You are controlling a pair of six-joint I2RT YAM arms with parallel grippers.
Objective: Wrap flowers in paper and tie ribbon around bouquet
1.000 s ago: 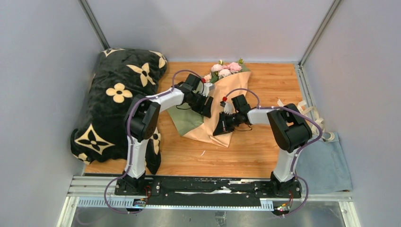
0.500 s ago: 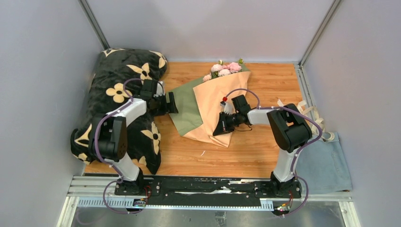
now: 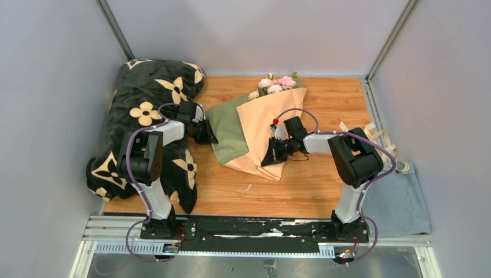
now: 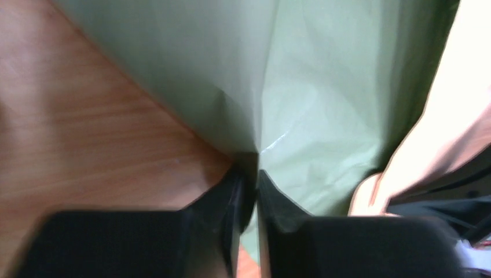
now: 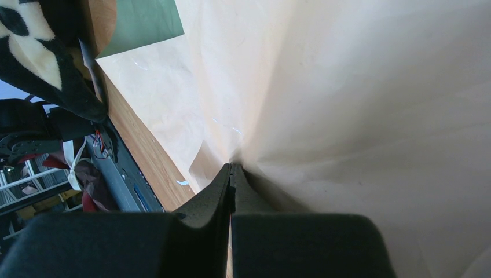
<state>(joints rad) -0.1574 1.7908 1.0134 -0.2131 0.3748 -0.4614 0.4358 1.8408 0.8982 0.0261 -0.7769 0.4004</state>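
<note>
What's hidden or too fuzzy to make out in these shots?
Stems of the flowers: top view, covered by the paper.
The ribbon: top view, partly behind the right arm; its shape too small.
The left gripper: left wrist view, blurred; gripping the paper or only touching, unclear.

The bouquet [image 3: 262, 123] is lying mid surface [image 3: 330, 95], flowers [image 3: 276, 84] pointing at the far edge. A blanket [image 3: 145, 110] is sitting to its left, with the ribbon [image 3: 382, 136] and a cloth [image 3: 399, 202] at the right edge. The left end effector [image 3: 211, 137] is touching the paper [image 3: 228, 124] at its left edge, and the right end effector [image 3: 267, 158] is touching its near end.
</note>
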